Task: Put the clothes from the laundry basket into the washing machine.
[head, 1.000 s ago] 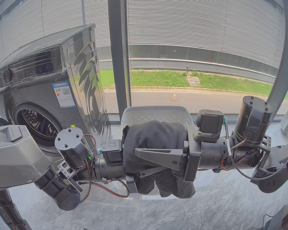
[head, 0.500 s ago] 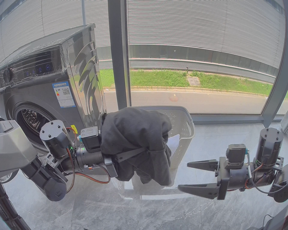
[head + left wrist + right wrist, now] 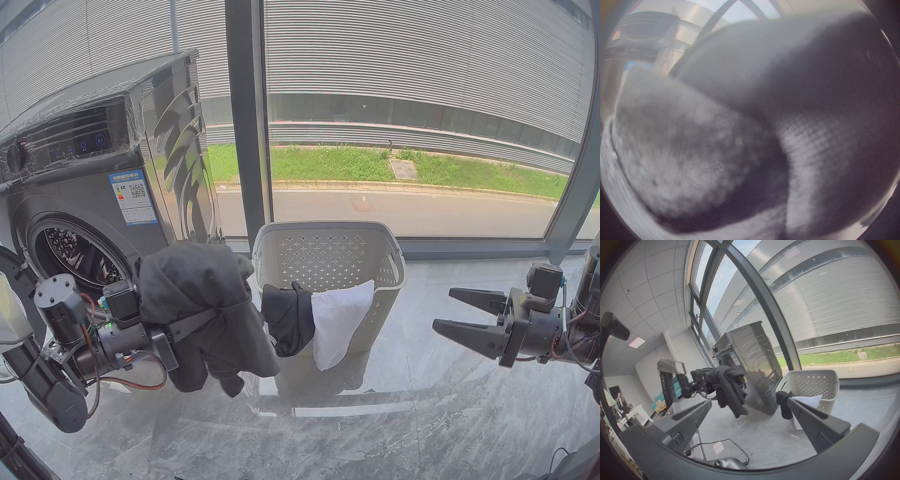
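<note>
Steel-grey front-loading washing machine [image 3: 94, 187]: stands to the left of the laundry basket, round drum opening [image 3: 78, 256] uncovered and facing the robot

Left gripper [image 3: 200, 319]: left of the basket, low in front of the drum opening, closed on a dark grey crumpled garment [image 3: 194, 281]; the cloth is bunched over the fingers and hangs below them, clear of the floor. Over the last second this arm has carried the garment from above the basket, across its left rim, to its present place near the machine

White perforated plastic laundry basket [image 3: 331, 250]: on the grey marble floor by the window. A black garment [image 3: 287, 315] and a white cloth [image 3: 337, 325] are draped side by side over its near rim, touching, both untouched

Right gripper [image 3: 465, 315]: well to the right of the basket, jaws spread wide, holding nothing. A second ago it was at the garment with the left; it has since let go and drawn back

Assessment: the hand-off is done and the first garment is on its way. Remaining, in my judgement: push it into the drum and release, then return for the two pieces on the rim
</note>
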You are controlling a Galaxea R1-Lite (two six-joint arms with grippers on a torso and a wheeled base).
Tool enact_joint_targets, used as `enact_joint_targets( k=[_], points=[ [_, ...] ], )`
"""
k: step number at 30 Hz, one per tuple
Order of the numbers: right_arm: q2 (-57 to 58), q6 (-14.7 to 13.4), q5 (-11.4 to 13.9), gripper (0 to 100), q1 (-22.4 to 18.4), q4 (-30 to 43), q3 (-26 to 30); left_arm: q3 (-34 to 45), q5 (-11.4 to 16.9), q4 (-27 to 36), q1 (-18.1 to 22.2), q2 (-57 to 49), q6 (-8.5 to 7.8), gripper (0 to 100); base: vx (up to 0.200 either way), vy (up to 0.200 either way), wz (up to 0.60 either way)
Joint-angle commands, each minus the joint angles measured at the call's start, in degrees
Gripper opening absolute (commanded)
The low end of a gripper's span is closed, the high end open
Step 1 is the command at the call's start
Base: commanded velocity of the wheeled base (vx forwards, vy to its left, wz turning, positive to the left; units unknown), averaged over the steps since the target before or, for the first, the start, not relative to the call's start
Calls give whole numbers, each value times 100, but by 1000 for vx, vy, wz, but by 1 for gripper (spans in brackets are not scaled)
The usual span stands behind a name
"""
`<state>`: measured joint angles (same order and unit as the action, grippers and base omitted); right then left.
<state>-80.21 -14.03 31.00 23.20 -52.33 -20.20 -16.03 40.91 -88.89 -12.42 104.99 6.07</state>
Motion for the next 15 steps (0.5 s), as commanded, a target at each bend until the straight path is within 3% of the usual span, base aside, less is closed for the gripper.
enact_joint_targets(
  k=[1,2,5,6,7,8,9,13,15],
  points=[
    [190,32,20,100,-580,-5,-177,979,-470,4,689,-558,237,0,0,0,0],
    [190,32,20,100,-580,-5,-177,979,-470,4,689,-558,237,0,0,0,0],
    [287,32,20,100,-703,-5,-186,1603,-663,197,1216,-1042,263,0,0,0,0],
    [287,32,20,100,-703,-5,-186,1603,-663,197,1216,-1042,263,0,0,0,0],
    [313,23,20,100,-720,-5,-195,1603,-672,346,1559,-1208,263,0,0,0,0],
    [313,23,20,100,-720,-5,-195,1603,-672,355,1585,-1217,254,0,0,0,0],
    [313,32,20,100,-747,-5,-186,1603,-663,346,1840,-1200,193,0,0,0,0],
    [296,32,20,100,-747,-5,-195,1603,-646,364,2095,-1121,-62,0,0,0,0],
    [296,32,20,100,-755,-5,-204,1603,-637,355,2121,-1112,-115,0,0,0,0]
  ],
)
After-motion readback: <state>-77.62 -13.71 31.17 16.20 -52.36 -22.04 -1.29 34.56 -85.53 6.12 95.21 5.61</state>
